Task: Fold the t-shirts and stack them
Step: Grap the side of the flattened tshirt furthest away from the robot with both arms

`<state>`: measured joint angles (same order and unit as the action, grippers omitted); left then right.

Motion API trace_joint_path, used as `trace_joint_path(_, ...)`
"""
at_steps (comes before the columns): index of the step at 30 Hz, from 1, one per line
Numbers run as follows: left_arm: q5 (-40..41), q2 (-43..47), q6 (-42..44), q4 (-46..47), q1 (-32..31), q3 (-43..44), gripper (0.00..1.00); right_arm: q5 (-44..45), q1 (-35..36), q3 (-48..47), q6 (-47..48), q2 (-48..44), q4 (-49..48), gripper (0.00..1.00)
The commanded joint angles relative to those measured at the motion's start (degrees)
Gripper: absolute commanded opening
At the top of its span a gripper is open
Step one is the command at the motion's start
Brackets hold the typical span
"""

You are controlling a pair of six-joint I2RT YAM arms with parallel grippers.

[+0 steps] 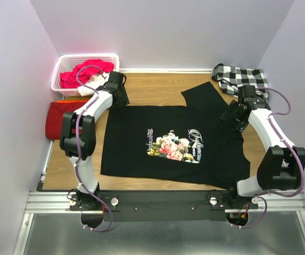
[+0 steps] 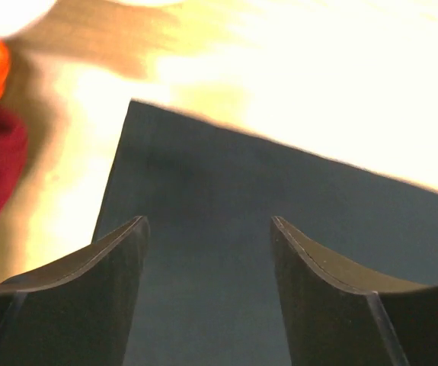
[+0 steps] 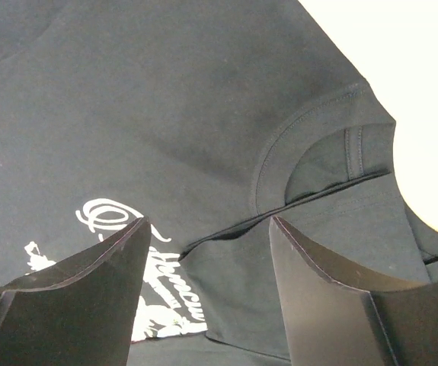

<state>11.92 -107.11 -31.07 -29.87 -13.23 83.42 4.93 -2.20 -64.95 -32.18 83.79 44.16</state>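
The black t-shirt [image 1: 141, 138] lies spread flat on the wooden table, its rose print and white script [image 1: 176, 146] facing up. My left gripper [image 1: 120, 97] is open over the shirt's far-left corner; in the left wrist view [image 2: 207, 221] black cloth [image 2: 226, 198] lies between the jaws, ungripped. My right gripper [image 1: 233, 114] is open at the shirt's right side; in the right wrist view [image 3: 207, 221] it hovers over the collar [image 3: 310, 152] and a fold edge beside the script [image 3: 165, 297]. The dark-red t-shirt [image 1: 58, 119] lies folded at the table's left edge.
A white basket [image 1: 67, 61] holding pink cloth [image 1: 86, 71] stands at the back left. A black-and-white checked cloth [image 1: 241, 78] lies at the back right. White walls close in three sides. One black sleeve [image 1: 205, 95] sticks out toward the back.
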Motion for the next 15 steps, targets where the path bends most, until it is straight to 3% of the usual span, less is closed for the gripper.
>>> trace_joint_path(1,2.31,-7.75,2.94,-0.02,1.98,5.61,0.72,1.49,0.26,1.66,-1.57,-0.2,-2.06,0.72)
trace_joint_path(15,1.96,-13.03,5.23,2.88,7.26,6.58,0.71,1.31,0.26,3.43,-3.24,-0.65,-1.98,0.71)
